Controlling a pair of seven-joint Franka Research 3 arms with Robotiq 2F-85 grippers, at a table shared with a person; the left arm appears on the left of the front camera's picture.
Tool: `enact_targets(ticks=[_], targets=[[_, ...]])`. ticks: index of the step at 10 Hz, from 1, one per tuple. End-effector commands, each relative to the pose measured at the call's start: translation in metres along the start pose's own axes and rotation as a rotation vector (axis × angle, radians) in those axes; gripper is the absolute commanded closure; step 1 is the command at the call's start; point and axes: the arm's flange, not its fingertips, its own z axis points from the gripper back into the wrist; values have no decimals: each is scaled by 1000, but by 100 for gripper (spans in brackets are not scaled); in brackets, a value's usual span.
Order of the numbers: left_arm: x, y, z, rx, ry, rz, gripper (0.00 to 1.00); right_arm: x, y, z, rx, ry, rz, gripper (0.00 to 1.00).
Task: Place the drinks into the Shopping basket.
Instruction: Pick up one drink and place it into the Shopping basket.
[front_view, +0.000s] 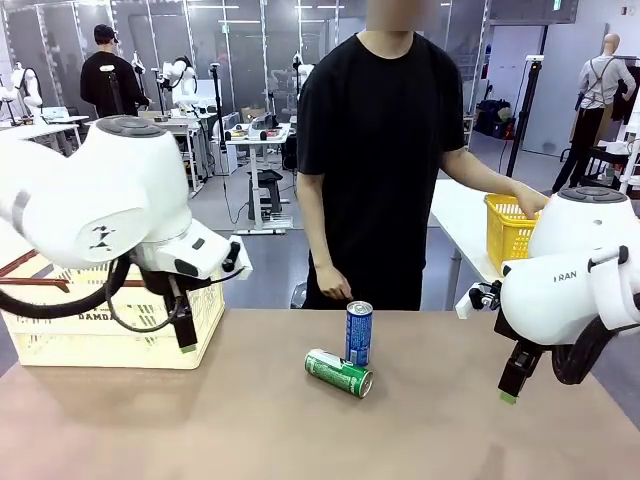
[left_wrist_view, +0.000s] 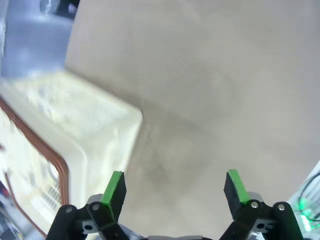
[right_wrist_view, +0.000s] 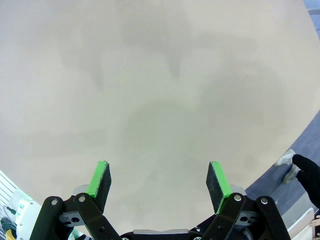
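Two drinks are at the table's middle: a blue can (front_view: 359, 333) stands upright, and a green can (front_view: 338, 372) lies on its side just in front of it. The cream Shopping basket (front_view: 110, 322) with a brown rim sits at the table's left; its corner (left_wrist_view: 75, 135) is blurred in the left wrist view. My left gripper (front_view: 186, 335) hangs open beside the basket's right wall, with nothing between its fingers (left_wrist_view: 114, 190). Over bare table at the right, my right gripper (front_view: 510, 390) is open and holds nothing between its green pads (right_wrist_view: 100, 177).
A person in black stands at the far edge behind the cans, one hand reaching to a yellow mesh basket (front_view: 508, 230) on a white side table at the right. The brown tabletop (front_view: 300, 430) is bare toward the front.
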Motion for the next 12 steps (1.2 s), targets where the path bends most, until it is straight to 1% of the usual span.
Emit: enact_targets(ticks=[1,3,4,5,6,7,8,9,10,12], targets=[[63,23,5,14,-71,-308,0,-1,0,1,-2,2,-1,4],[126,27,7,-31,-137,-553,0,-1,0,1,-2,2,-1,4],[153,25,4,-60,-153,-669,0,-1,0,1,-2,2,-1,4],[174,23,-1,-84,-143,-759,0,-1,0,1,-2,2,-1,4],[188,19,-8,-131,-163,-869,0,-1,0,1,-2,2,-1,4],[193,14,-15,-151,-176,-916,0,-1,0,1,-2,2,-1,4],[194,13,-16,-142,-246,-909,0,-1,0,1,-2,2,-1,4],[190,15,-15,-148,-339,-938,0,-1,0,1,-2,2,-1,4],[199,4,-23,-121,-207,-892,0,-1,0,1,-2,2,-1,4],[199,4,-23,-121,-207,-892,0,-1,0,1,-2,2,-1,4]])
